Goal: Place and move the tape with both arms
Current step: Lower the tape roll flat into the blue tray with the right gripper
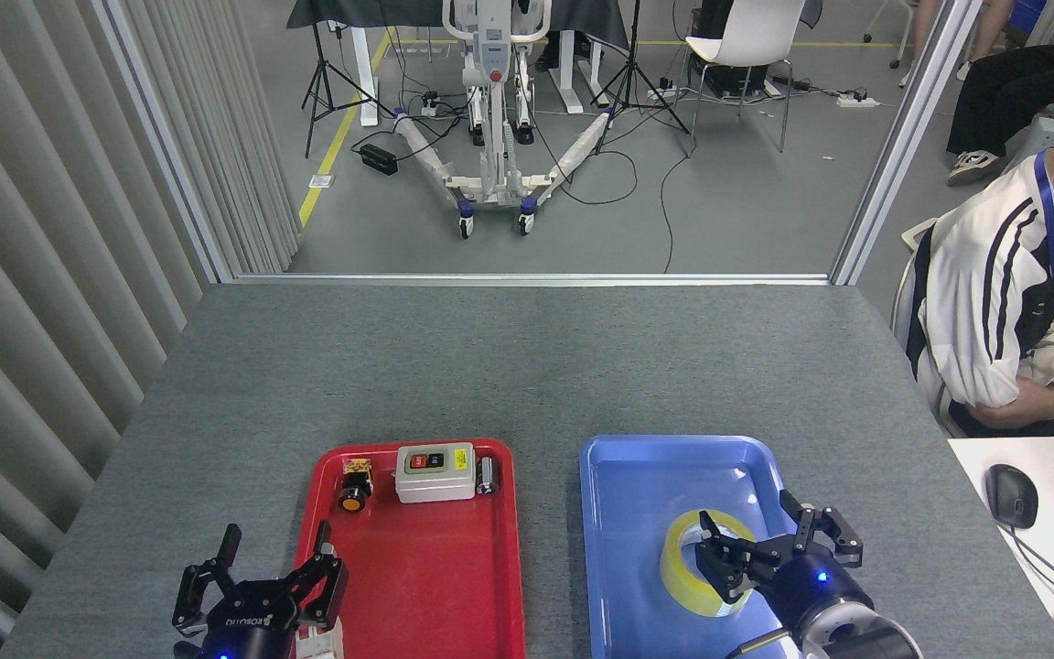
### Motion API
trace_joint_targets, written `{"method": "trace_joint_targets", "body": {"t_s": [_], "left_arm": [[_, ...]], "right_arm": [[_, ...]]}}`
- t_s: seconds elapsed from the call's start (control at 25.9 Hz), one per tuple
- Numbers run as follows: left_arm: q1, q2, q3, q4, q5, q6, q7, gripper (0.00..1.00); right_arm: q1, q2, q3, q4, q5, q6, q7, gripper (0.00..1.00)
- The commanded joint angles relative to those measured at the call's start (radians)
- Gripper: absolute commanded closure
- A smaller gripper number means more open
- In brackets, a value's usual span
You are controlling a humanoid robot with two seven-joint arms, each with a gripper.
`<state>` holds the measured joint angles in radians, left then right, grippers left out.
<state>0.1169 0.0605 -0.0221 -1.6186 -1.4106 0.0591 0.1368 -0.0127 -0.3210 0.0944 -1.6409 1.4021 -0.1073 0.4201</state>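
The right gripper (769, 549) hides the tape (684, 566) at 3 o'clock; the bottom edge crops both arms.

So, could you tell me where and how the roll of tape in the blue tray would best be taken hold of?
The tape lies flat in the blue tray, core hole facing up. Probably best to come straight down from above and pinch the ring wall, one finger in the hole and the other outside. The right tool sits at the roll's right rim, so that side is nearest; it is not gripping now.
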Motion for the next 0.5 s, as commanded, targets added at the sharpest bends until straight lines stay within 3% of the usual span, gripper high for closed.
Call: {"method": "trace_joint_targets", "body": {"t_s": [0.0, 0.19, 0.31, 0.39, 0.46], "left_arm": [[-0.014, -0.001, 0.001, 0.0, -0.001, 0.002, 0.001, 0.0], [-0.013, 0.005, -0.001, -0.006, -0.002, -0.007, 0.003, 0.0], [-0.013, 0.005, -0.006, -0.014, -0.002, -0.045, 0.003, 0.0], [-0.013, 0.004, -0.006, -0.014, -0.002, -0.065, 0.003, 0.0], [-0.014, 0.004, -0.006, -0.014, -0.002, -0.077, 0.003, 0.0]], "right_arm": [[0.014, 0.017, -0.012, 0.0, -0.006, 0.003, -0.009, 0.0], [0.065, 0.137, -0.065, -0.007, -0.006, 0.003, -0.046, 0.0], [0.129, 0.188, -0.114, -0.004, -0.008, 0.011, -0.265, 0.0], [0.16, 0.191, -0.114, -0.004, -0.006, 0.005, -0.437, 0.0], [0.163, 0.191, -0.111, -0.004, 0.002, 0.006, -0.523, 0.0]]}}
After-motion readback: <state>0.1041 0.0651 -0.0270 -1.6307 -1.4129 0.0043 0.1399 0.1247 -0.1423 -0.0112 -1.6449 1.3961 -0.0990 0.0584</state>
